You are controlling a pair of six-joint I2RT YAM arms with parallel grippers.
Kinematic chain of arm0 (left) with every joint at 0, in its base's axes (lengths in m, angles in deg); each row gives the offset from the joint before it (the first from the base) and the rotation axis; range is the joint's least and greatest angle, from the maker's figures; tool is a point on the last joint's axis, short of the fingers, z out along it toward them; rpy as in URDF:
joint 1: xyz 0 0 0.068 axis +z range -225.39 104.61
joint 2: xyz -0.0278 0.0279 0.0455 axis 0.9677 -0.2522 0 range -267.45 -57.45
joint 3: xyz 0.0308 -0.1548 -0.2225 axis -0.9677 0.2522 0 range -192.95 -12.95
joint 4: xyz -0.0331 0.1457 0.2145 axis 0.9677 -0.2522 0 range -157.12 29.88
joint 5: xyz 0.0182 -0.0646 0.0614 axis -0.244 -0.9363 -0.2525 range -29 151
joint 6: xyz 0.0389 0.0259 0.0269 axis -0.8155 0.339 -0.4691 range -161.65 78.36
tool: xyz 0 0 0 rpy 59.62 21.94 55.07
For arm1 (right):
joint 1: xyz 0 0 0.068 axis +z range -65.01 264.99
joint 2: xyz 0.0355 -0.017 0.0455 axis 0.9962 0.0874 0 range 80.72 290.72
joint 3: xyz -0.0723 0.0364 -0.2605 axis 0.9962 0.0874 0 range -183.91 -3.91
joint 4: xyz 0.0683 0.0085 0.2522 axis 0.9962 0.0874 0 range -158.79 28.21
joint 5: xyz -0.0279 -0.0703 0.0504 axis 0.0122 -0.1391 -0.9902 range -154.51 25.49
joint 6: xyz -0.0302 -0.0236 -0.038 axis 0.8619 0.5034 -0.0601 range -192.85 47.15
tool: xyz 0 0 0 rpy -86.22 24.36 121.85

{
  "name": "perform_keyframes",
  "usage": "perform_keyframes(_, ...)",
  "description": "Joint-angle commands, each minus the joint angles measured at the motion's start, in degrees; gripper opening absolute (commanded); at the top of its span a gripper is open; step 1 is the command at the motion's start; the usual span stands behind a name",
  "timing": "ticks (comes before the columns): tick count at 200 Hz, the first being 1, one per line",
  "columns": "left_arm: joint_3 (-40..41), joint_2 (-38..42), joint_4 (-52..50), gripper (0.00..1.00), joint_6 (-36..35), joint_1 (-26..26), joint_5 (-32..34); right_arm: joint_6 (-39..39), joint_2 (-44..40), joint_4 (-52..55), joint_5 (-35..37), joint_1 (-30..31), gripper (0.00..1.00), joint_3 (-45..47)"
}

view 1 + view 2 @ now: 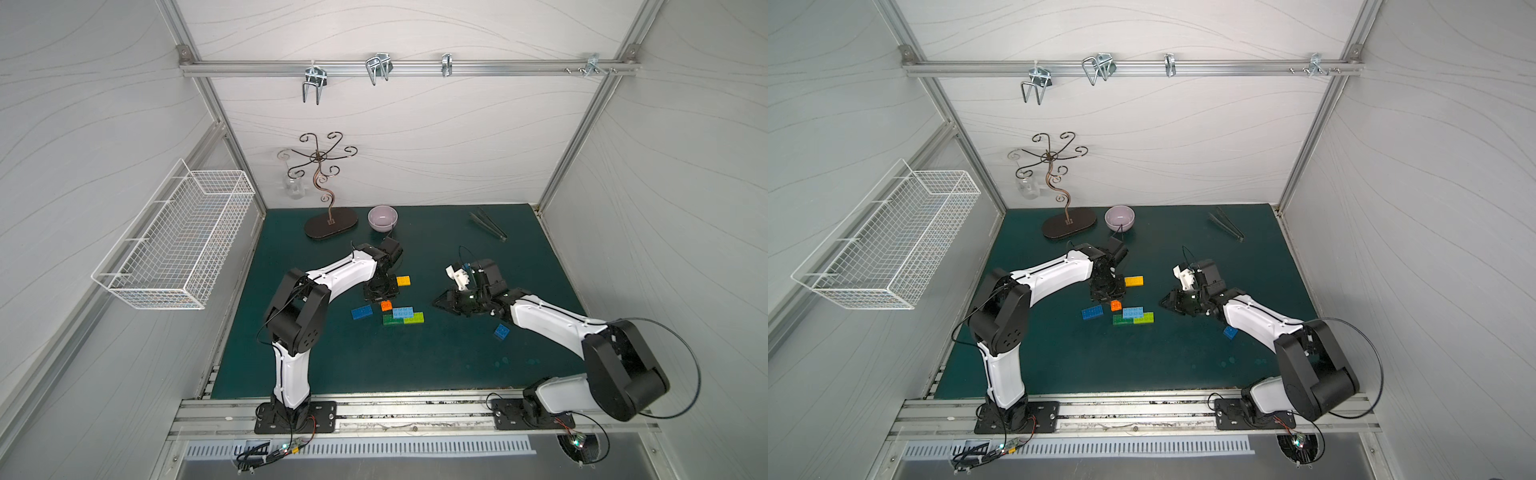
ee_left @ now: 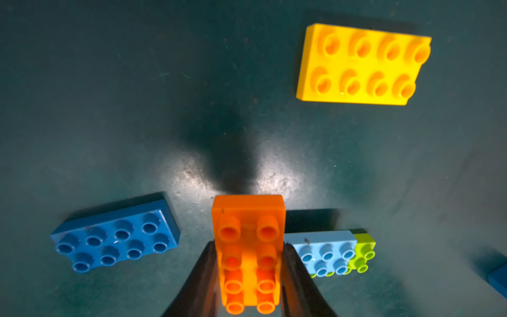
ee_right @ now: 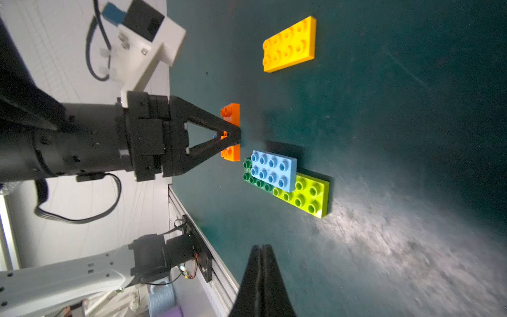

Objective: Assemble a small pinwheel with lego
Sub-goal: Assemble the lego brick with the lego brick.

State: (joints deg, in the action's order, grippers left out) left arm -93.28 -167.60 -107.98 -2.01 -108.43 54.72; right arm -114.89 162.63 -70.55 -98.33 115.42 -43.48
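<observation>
I am pinching the orange brick (image 2: 248,233) across its long sides with my left gripper (image 2: 249,248), low in the middle of the left wrist view, so that its studs are facing up and its free end is pointing ahead for joining. It is lifted off the mat (image 1: 374,365). Just right of it in that frame the part-built pinwheel (image 3: 285,178) is sitting: the light blue brick (image 3: 274,170) is pressed across the dark green brick (image 3: 248,170) and the lime brick (image 3: 310,196), tying them together. The yellow brick (image 2: 362,64), upper right, and the dark blue brick (image 2: 115,238), lower left, are lying loose. My right gripper (image 3: 262,248) is clenched on nothing, hanging aside at the bottom of the right wrist view, leaving room. The small square blue brick (image 1: 502,331) is lying apart, right of centre in a top view
</observation>
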Motion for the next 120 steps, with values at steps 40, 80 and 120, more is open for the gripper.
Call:
perform_keyframes(40, 2.24, -1.06, 3.59, 0.00, -2.96, 0.08, -1.98, -12.18, 14.17, -22.47, -0.54, 7.79, 0.00, -2.50)
perform_keyframes(80, 2.29, -1.34, 4.09, 0.00, -3.51, -0.03, -2.95, -18.80, 21.23, -34.41, -0.05, 10.19, 0.00, -1.68)
perform_keyframes(120, 2.92, -1.75, 4.01, 0.00, -3.69, -0.13, -3.53, -19.57, 24.52, -34.24, 0.71, 12.99, 0.00, -4.88)
